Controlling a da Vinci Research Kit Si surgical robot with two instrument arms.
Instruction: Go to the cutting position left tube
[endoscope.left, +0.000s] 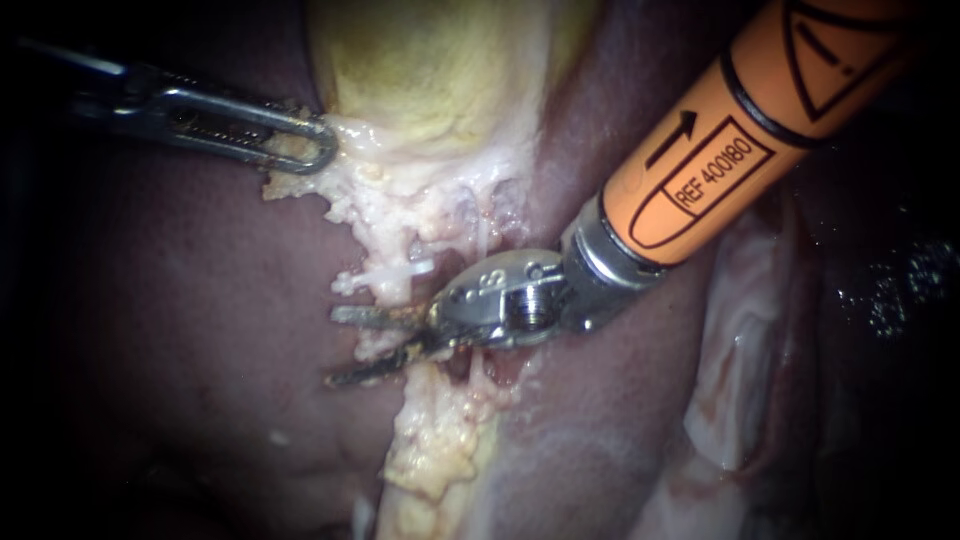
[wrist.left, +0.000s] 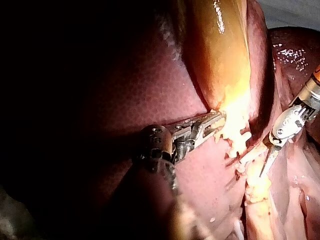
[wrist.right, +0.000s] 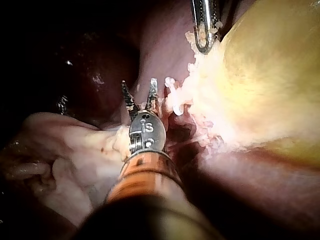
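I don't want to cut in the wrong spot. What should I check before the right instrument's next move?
1. Right instrument blades apart: ok.
2. Left instrument pincer shut on tissue at the gallbladder edge: ok.
3. White clip outside the blades: ok.
4. What lies between the blades: cannot tell.
5. Blade tips off the liver: cannot tell.

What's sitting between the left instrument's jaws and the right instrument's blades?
Endoscope view: ragged pale fatty tissue below the gallbladder, and what looks like a white clip just above the open blades of the right instrument.
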